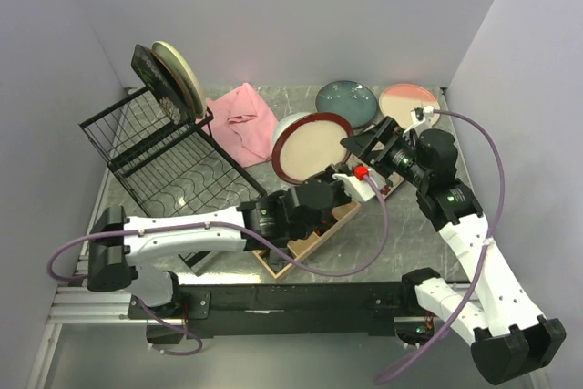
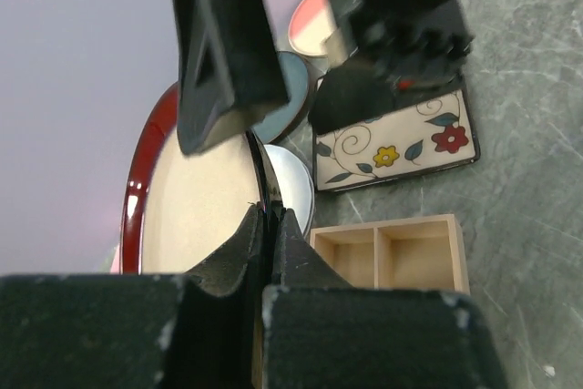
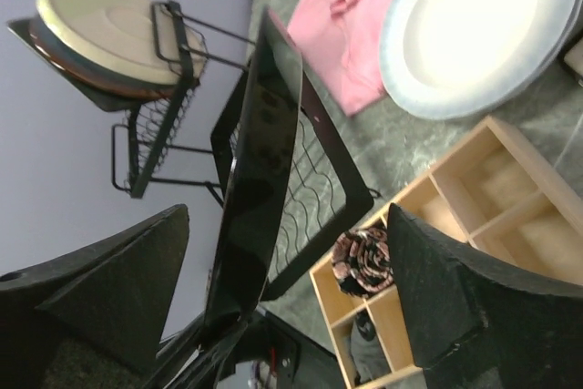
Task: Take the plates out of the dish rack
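Left pincer on red plate, white plate half-hidden

L gripper pinched tight on rim of dark red plate, held on edge, cream face showing. R gripper above it, jaws wide. Behind: white plate, teal plate, pink plate. Square floral plate flat on table, wooden tray just beside.

Your left arm, lower left, and right arm, lower right, wear white shells with black joints. Lilac cables loop off both; a red tab sits mid-frame. Left claw: matte black, edges flecked white.
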